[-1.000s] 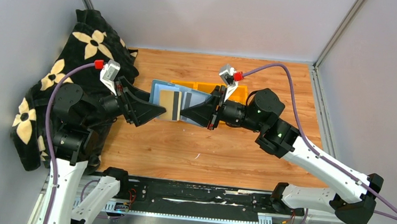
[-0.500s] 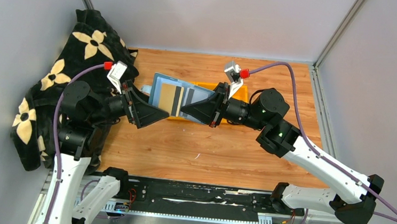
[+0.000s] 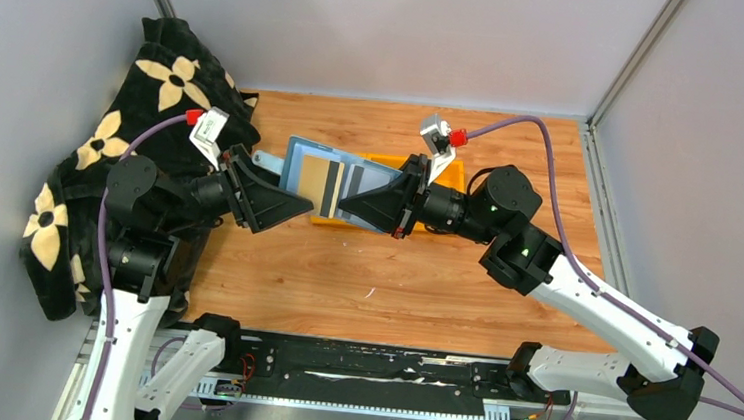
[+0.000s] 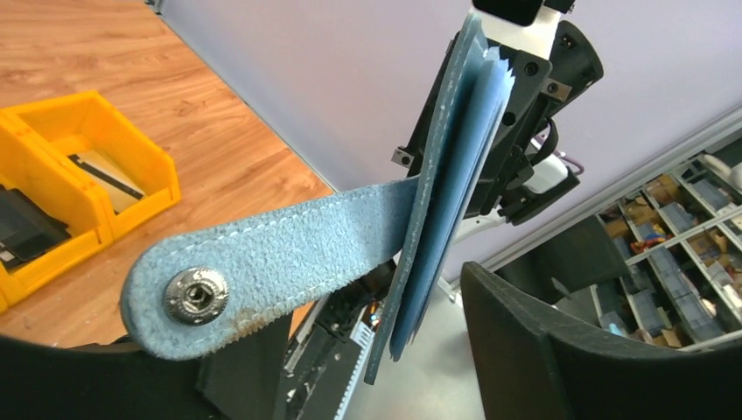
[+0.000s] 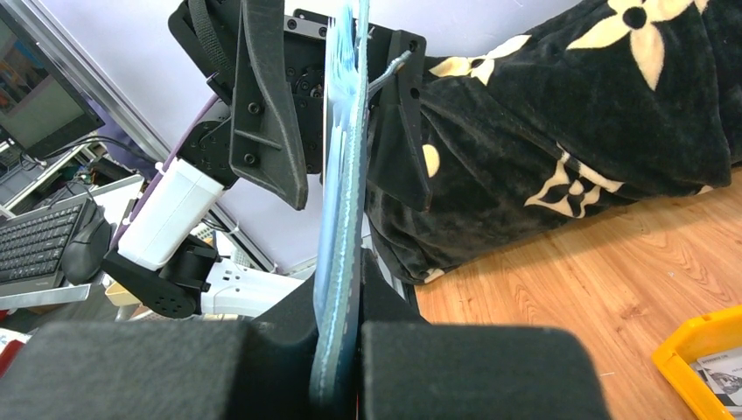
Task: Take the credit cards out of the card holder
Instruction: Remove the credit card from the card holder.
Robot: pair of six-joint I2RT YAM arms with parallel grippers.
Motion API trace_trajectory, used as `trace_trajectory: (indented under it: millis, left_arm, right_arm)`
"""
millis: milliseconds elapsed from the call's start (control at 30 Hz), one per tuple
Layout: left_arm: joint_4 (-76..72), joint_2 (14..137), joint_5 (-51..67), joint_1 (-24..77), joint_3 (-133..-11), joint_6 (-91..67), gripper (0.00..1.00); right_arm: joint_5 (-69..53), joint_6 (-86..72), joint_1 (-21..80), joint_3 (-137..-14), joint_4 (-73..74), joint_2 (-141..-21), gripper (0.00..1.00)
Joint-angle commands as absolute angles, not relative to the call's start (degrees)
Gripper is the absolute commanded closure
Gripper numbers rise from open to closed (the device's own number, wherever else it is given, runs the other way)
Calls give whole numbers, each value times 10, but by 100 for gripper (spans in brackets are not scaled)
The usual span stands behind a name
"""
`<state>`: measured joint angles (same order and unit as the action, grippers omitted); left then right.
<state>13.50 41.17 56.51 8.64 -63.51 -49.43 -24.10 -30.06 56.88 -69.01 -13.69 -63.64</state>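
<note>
Here, right end effector (image 3: 348,208) clamps card holder (image 3: 293,161) holding cards (image 3: 312,187); left end effector (image 3: 300,203) gapes.

There is one card holder (image 4: 289,249), seemingly two credit cards (image 3: 312,187) inside, two yellow bins (image 4: 144,206) and one flowered blanket (image 3: 159,63).

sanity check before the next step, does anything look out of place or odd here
The black flowered blanket heaped at the left of the table looks out of place, bunched against the left arm. The card holder is off the table, clamped in the right gripper, strap tab hanging unsnapped; that fits the task.
</note>
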Motion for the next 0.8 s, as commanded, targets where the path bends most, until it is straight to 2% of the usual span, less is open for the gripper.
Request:
trace_trajectory:
  millis: [0, 133, 367, 500, 767]
  left_arm:
    - [128, 408, 553, 85, -652, -485, 32]
    - [129, 410, 539, 85, -661, -482, 43]
    - [124, 418, 539, 85, -673, -481, 48]
    - [125, 420, 551, 85, -675, -466, 61]
    - [146, 417, 533, 85, -686, -426, 78]
  right_arm:
    - [-239, -312, 563, -687, -159, -639, 100]
    - [-239, -321, 563, -685, -166, -642, 100]
    - [-242, -337, 563, -678, -182, -652, 100]
    - [-236, -353, 563, -671, -197, -658, 100]
    - [-230, -385, 563, -664, -217, -667, 100]
